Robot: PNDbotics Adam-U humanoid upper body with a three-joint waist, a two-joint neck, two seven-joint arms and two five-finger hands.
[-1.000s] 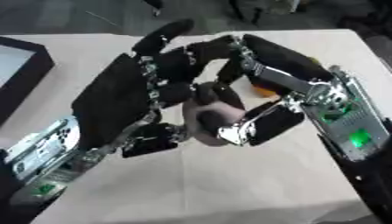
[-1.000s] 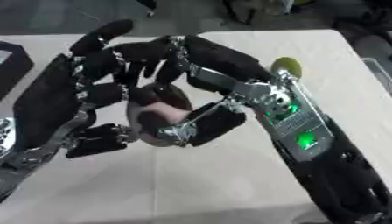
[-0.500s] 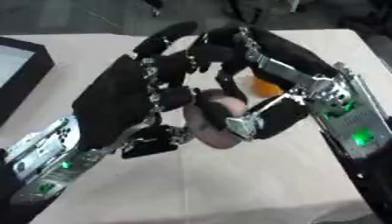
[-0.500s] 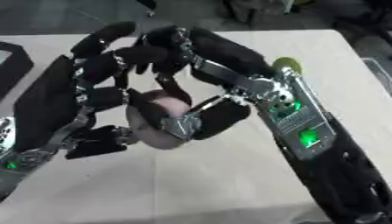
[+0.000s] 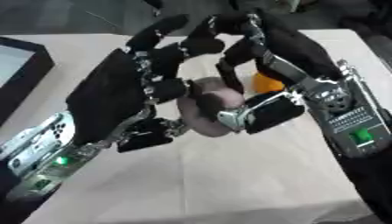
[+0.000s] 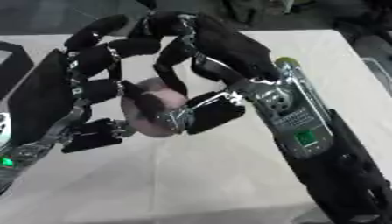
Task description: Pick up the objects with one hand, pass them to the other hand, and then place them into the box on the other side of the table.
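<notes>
Compared with a second ago, I see the round lump [image 5: 207,107] sitting in about the same place, and the right hand [image 5: 264,52] has turned and risen a little, its fingers still arching down from above. Half a second ago the two hands were already closed in like this; since then the pair has only shifted slightly in view, and part of that may be the head tilting. The lump is a dull pinkish-grey thing with my right hand's black thumb across its near face, rounded and a bit wider than tall; I can't make out any clear front or end to it, so I can't say which way it points, and its long axis looks roughly level, running left to right between the palms. It is held above the pale table [image 5: 229,183], between both hands. My left hand's fingers are curled around its left side with the thumb under it, and my right hand's fingers and thumb are curled against its right side, so both are grasping it. Behind the right hand an orange thing [image 5: 266,83] lies on the table, and the dark box [image 5: 23,83] sits at the left edge.
</notes>
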